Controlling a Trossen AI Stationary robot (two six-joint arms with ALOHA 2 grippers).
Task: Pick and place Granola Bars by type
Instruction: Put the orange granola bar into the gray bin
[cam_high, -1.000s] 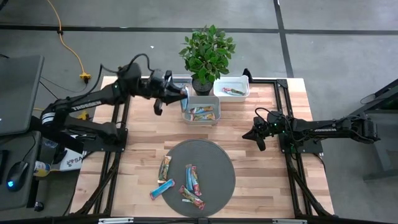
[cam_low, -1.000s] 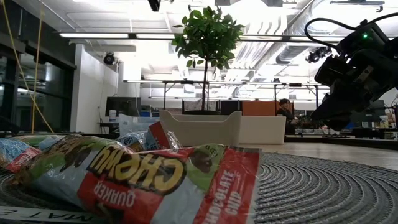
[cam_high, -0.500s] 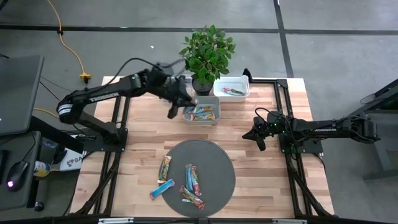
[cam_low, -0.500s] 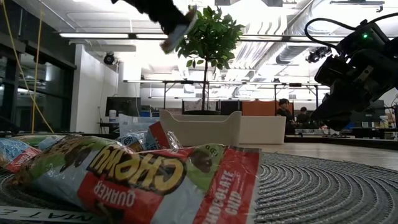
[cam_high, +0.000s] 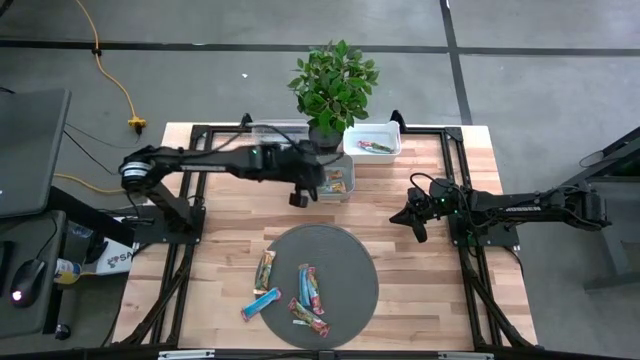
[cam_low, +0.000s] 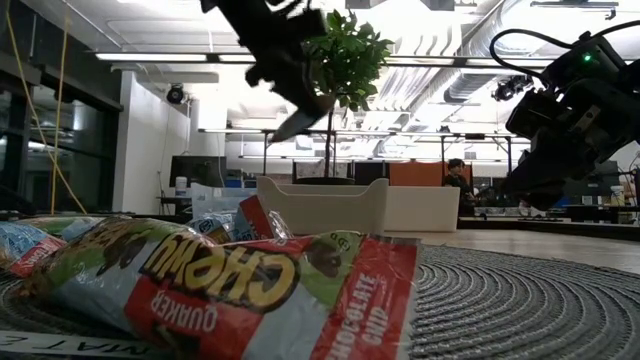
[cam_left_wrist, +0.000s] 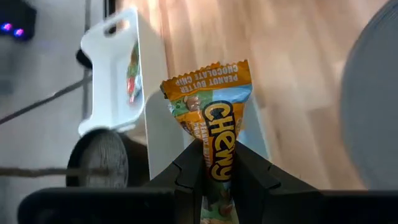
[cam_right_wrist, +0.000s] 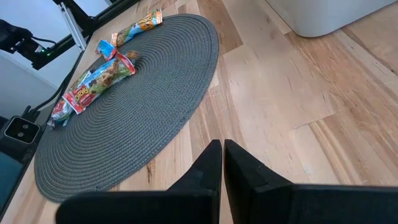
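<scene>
Now the left hand (cam_left_wrist: 214, 163) pinches an orange-yellow granola bar (cam_left_wrist: 211, 109) above the near clear bin (cam_high: 340, 190). The right hand (cam_right_wrist: 222, 163), fingers pressed together and empty, waits over the bench (cam_high: 230, 250), while more bars (cam_high: 300, 292) lie on the grey mat (cam_high: 350, 260).

Table (cam_high: 230, 260): light wooden planks, black frame at its edges.
Mat (cam_high: 350, 262): round, grey, woven, near the front.
Plant (cam_high: 333, 85): leafy, potted, at the far edge.
Bins (cam_high: 372, 153): three, just beside the plant.
Cable (cam_high: 112, 75): yellow, on the floor.
</scene>
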